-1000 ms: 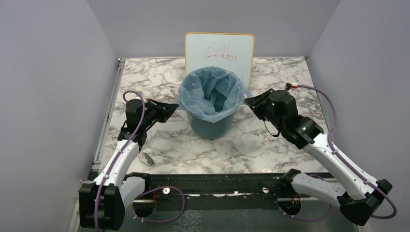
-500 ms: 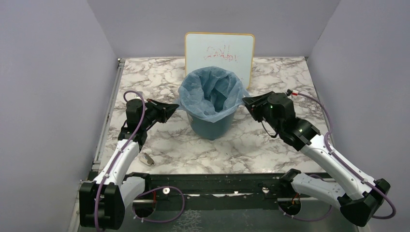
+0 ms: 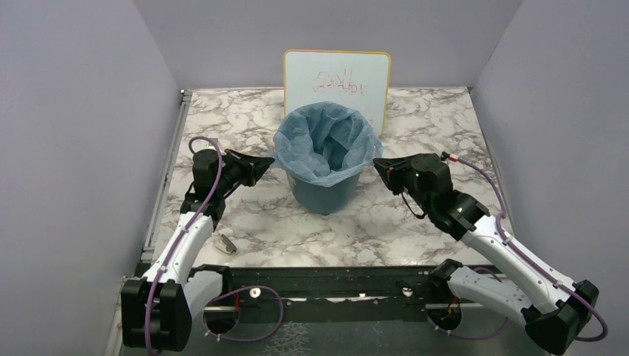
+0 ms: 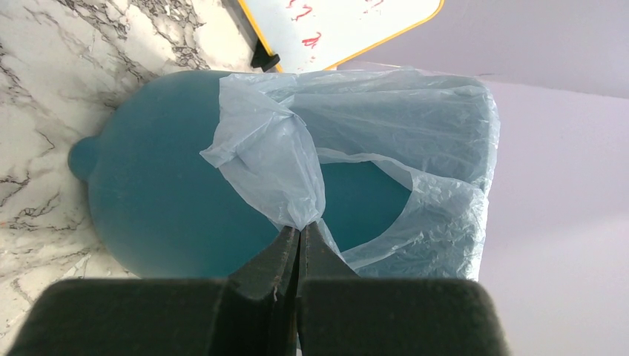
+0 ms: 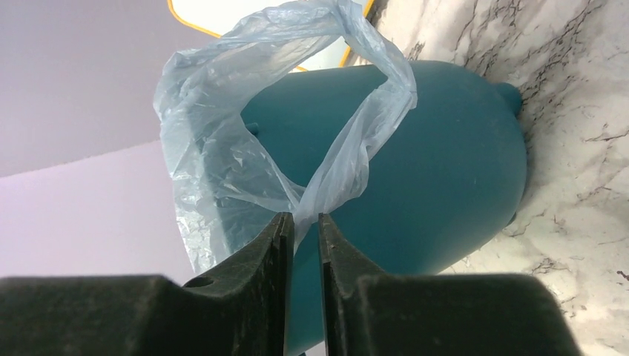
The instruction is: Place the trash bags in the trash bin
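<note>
The light-blue trash bag (image 3: pixel 326 141) lines the round teal trash bin (image 3: pixel 326 194) at mid-table, its edges folded over the rim. My left gripper (image 3: pixel 271 159) sits at the bin's left side, shut on a pinched flap of the bag (image 4: pixel 267 156) at its tips (image 4: pixel 300 226). My right gripper (image 3: pixel 376 159) is at the bin's right side. In the right wrist view its jaws (image 5: pixel 303 216) stand a little apart, and a looped strip of the bag (image 5: pixel 348 156) hangs down into the gap at the tips. The bin wall (image 5: pixel 445 163) shows through that gap.
A whiteboard (image 3: pixel 337 74) with red scribbles stands upright right behind the bin. A small grey object (image 3: pixel 225 242) lies on the marble table (image 3: pixel 415 222) near the left arm. Walls close in on the left, right and back.
The right arm has shifted slightly lower and nearer beside the bin, and its jaws have narrowed around the bag's loop. The left arm and its pinch on the bag are unchanged.
</note>
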You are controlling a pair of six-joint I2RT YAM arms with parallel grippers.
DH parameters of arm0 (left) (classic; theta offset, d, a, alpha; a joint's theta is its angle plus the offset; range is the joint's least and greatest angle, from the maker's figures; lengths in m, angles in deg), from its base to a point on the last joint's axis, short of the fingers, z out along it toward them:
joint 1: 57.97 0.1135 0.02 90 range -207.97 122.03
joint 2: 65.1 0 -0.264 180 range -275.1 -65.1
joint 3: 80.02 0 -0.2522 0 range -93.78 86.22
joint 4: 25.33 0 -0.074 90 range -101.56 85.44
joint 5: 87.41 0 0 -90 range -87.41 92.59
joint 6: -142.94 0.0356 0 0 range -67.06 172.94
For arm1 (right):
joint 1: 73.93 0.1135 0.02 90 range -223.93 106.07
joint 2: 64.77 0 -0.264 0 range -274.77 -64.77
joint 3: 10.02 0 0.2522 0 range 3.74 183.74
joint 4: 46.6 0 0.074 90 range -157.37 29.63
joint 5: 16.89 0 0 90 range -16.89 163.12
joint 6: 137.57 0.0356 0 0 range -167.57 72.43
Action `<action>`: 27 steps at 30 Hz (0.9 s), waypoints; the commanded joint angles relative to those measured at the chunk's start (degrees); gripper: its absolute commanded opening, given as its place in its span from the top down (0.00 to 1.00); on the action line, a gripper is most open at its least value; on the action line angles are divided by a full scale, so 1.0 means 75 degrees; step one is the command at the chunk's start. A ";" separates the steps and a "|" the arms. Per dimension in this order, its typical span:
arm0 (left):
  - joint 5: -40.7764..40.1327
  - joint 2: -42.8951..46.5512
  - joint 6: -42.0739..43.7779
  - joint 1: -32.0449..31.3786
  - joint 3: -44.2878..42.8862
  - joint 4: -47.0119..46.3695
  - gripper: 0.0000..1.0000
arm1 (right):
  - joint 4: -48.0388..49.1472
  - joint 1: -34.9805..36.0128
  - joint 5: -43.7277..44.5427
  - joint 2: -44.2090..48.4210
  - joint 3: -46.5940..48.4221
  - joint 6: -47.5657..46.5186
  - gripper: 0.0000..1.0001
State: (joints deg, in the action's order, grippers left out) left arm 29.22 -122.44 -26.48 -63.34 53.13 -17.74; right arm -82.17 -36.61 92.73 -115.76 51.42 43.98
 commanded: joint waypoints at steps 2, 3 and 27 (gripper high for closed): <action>0.0149 0.0081 0.0055 0.0024 -0.0157 0.0132 1.00 | 0.0597 -0.0004 -0.0103 0.0019 -0.0206 0.0359 0.71; 0.0146 0.0118 0.0054 0.0024 -0.0148 0.0142 1.00 | 0.0644 -0.0003 -0.0082 0.0000 -0.0201 0.0368 0.70; 0.0203 0.0185 -0.0012 0.0024 -0.0130 0.0111 1.00 | 0.0640 -0.0155 0.0023 -0.0135 -0.0155 0.0104 0.99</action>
State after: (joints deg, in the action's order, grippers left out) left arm 29.40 -122.11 -26.48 -63.34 53.11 -16.91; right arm -76.35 -37.31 90.72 -116.63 49.04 48.98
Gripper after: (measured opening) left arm 0.003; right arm 0.014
